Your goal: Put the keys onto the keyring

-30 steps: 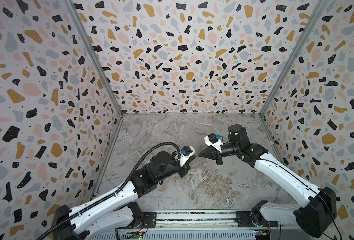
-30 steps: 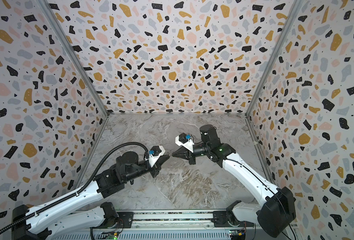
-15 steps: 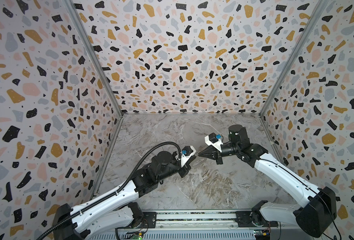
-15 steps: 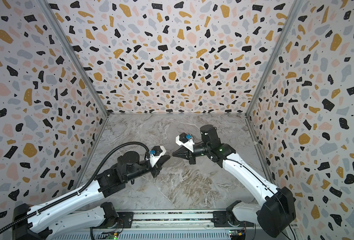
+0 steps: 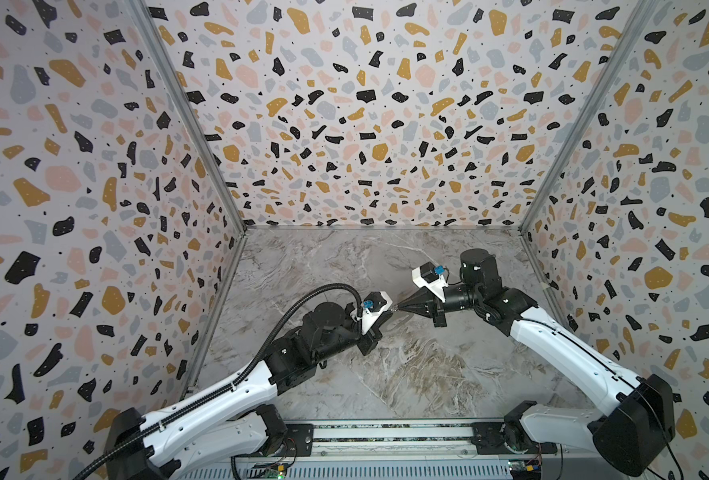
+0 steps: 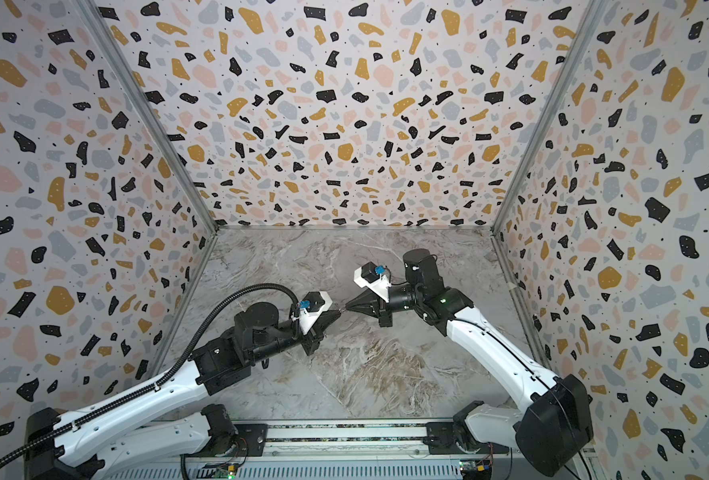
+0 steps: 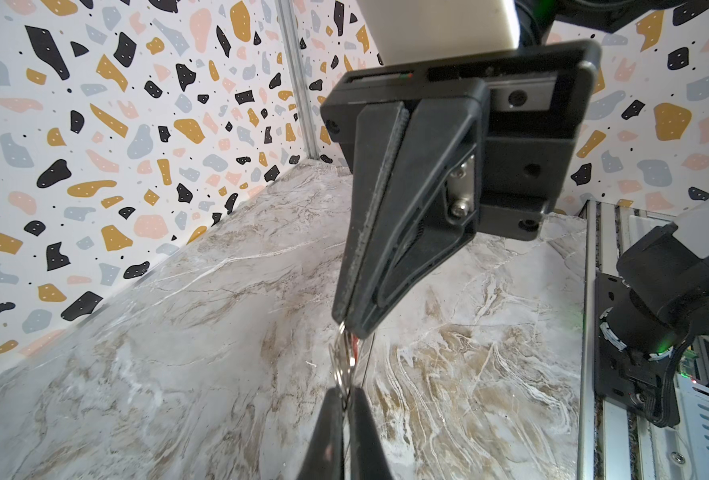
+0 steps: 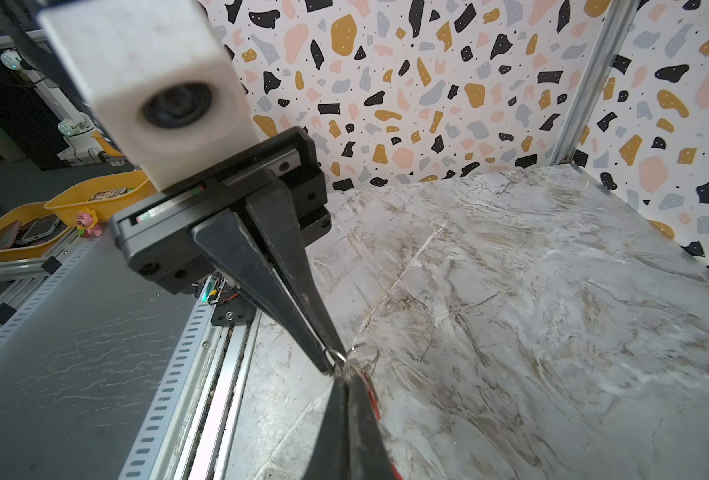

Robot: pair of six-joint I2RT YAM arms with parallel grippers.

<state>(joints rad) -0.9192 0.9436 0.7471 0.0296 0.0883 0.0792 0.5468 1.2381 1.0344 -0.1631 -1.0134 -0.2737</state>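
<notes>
The left gripper (image 8: 331, 365) is fully closed on the wire keyring (image 8: 363, 355), and the right gripper (image 7: 348, 327) is closed on a red-tagged key (image 8: 371, 388). They are held tip to tip above the marble table (image 5: 407, 374). Threading is judged unfinished. No second key is seen.

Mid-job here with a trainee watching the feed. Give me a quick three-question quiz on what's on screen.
1. True or false: the left gripper and right gripper are both shut.
2. Where are the rings? A) lying loose B) pinched between the two gripper tips C) hanging from one gripper alone
3. Fill in: the tag beside the right gripper is ____.
Key: 1 true; 2 B; 3 red.
</notes>
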